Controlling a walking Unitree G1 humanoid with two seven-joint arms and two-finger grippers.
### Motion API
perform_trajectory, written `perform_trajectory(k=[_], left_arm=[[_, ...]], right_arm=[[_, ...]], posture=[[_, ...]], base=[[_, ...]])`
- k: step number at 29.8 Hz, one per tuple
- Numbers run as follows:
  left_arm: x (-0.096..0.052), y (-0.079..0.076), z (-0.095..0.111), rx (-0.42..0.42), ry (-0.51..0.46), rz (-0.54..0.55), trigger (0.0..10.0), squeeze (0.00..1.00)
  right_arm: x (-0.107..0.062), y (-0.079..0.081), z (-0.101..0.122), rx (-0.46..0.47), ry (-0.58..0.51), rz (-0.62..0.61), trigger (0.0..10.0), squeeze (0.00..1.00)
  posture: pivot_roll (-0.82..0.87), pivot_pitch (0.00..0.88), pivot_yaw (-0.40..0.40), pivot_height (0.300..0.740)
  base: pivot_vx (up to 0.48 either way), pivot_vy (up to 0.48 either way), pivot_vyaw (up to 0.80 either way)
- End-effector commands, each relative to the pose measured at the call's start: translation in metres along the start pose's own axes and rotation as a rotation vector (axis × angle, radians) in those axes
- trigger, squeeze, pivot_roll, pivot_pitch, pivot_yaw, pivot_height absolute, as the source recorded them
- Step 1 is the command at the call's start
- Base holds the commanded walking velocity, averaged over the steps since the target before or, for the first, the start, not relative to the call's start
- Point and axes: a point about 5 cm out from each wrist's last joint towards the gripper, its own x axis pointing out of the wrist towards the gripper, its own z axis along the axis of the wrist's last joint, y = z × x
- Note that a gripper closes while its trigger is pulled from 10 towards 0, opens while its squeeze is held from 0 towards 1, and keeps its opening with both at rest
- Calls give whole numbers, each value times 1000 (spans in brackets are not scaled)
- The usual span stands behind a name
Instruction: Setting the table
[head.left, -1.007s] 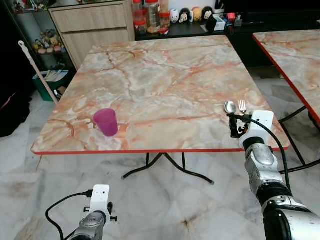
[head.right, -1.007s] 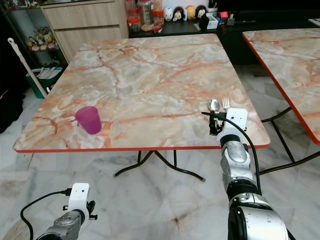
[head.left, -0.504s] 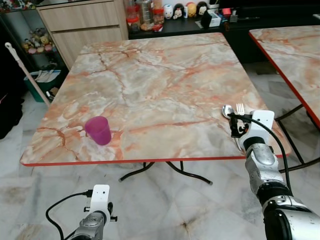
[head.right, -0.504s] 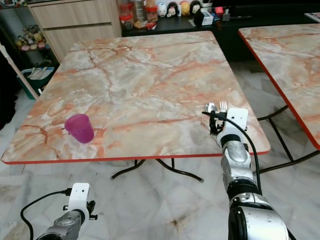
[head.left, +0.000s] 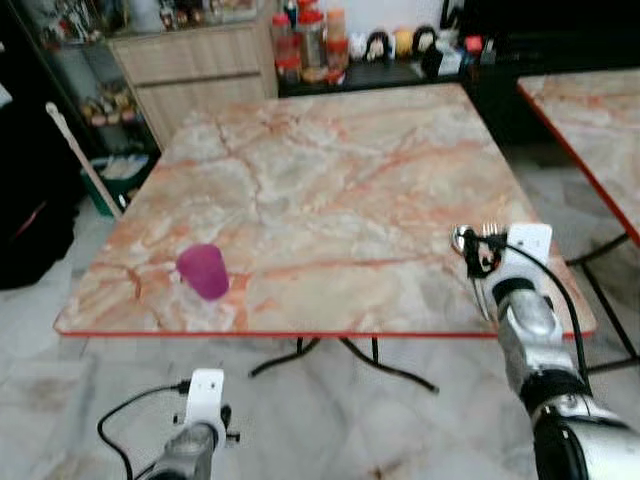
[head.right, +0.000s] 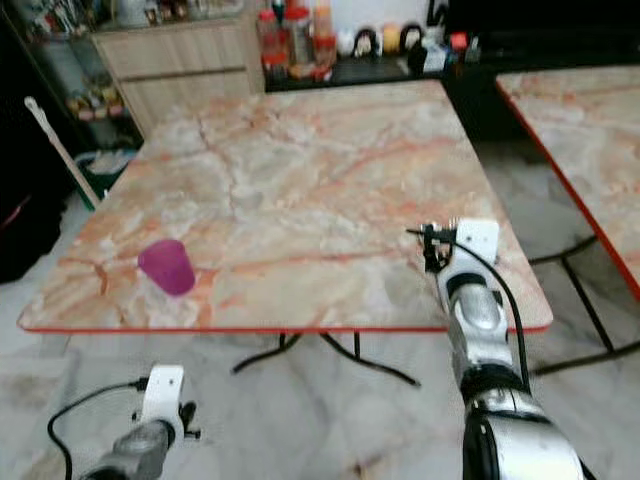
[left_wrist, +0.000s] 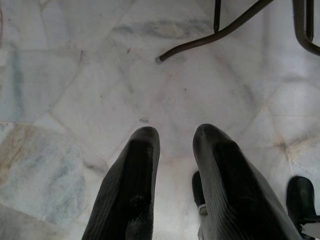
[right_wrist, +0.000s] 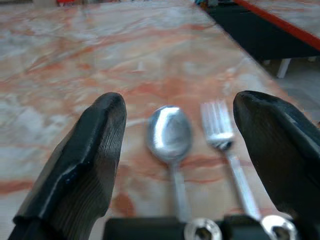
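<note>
Spoon and fork near table edge, right tool wide astride

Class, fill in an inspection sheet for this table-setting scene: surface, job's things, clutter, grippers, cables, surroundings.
Surface: marble table, red-edged.
Job's things: spoon and fork side by side near the table's right front corner; purple cup upright, front left.
Clutter: nothing seen on the table.
Grippers: right gripper open, fingers straddling spoon and fork; left gripper low over the floor, fingers slightly apart, empty.
Cables: black cable along right wrist.
Surroundings: second table to the right; cabinet behind.
</note>
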Motion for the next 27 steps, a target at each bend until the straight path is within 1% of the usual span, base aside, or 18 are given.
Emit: perform_trajectory(k=[1, 23, 27], left_arm=[[0, 7, -2, 9, 10, 19, 10000, 0], [0, 7, -2, 9, 12, 20, 10000, 0], [0, 7, -2, 7, 11, 19, 10000, 0]], right_arm=[[3, 7, 4, 11, -12, 20, 10000, 0], [2, 10, 4, 14, -16, 30, 10000, 0], [2, 13, 6, 14, -27, 38, 10000, 0]], posture=[[-70, 66, 89, 740], [-70, 66, 89, 740], [-70, 71, 89, 740]], base=[[270, 0, 0], [281, 0, 0], [0, 0, 0]])
